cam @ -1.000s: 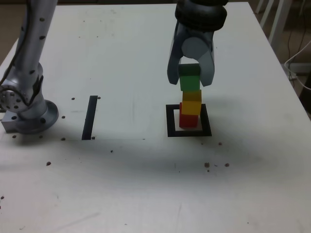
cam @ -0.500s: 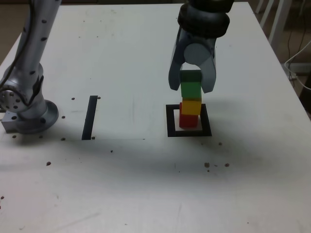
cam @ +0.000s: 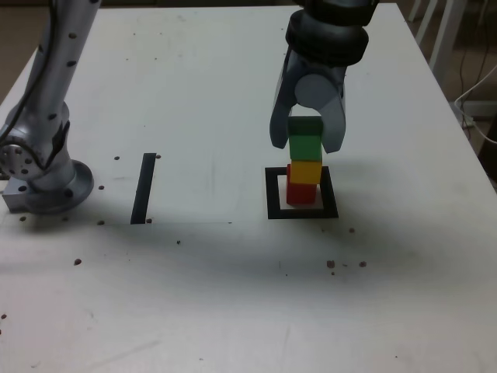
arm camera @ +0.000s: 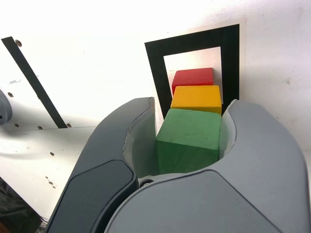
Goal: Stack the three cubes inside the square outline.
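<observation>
- Since a second ago my gripper [cam: 307, 145] has come down with the green cube [cam: 305, 145], which hung clear above the yellow cube [cam: 305, 171] and now sits right on top of it.
- My jaws are closed on the green cube, one grey finger on each side face; the wrist view shows the finger [arm camera: 257, 141] on one side pressed against it and a thin sliver of gap at the other finger, so I cannot say how firm the hold is.
- From the exterior view the gripper points straight down, its two pads hanging past the green cube's sides to about the top edge of the yellow one.
- Under the yellow cube is the red cube [cam: 301, 193], which rests on the pale centre of the square outline [cam: 272, 194].
- All three cubes form one column inside the outline; the wrist view shows the red cube [arm camera: 193, 77] peeking out beyond the yellow cube [arm camera: 197, 98], with the green cube [arm camera: 188, 141] nearest the camera.
- On the exterior view's left, well apart from the stack, a straight black tape strip [cam: 144, 187] lies on the white table [cam: 233, 295].
- Further to that side stands the arm's silver base [cam: 46, 183].
- Small dark specks are scattered over the tabletop near the outline and the strip.
</observation>
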Controlling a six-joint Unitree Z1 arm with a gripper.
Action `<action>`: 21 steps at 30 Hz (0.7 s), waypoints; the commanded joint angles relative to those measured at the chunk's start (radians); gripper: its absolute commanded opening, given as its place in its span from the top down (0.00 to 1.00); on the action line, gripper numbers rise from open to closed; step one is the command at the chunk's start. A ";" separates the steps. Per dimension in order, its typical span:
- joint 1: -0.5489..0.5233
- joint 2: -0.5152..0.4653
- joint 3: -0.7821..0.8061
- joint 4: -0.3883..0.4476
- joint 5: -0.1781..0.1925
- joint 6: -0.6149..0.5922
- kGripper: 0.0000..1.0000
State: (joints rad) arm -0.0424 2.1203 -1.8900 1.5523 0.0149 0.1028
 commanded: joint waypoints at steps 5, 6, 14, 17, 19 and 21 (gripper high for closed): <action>-0.002 0.008 0.013 0.007 -0.007 0.001 0.04; -0.002 0.008 0.014 0.006 -0.007 0.001 0.03; -0.002 0.001 0.019 0.005 -0.002 0.001 0.02; -0.002 -0.016 0.021 0.005 0.013 -0.003 0.01; -0.002 -0.037 0.028 0.005 0.029 -0.012 0.01; -0.002 -0.065 0.042 0.005 0.047 -0.024 0.01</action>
State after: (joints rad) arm -0.0426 2.0814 -1.8564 1.5473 0.0534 0.0866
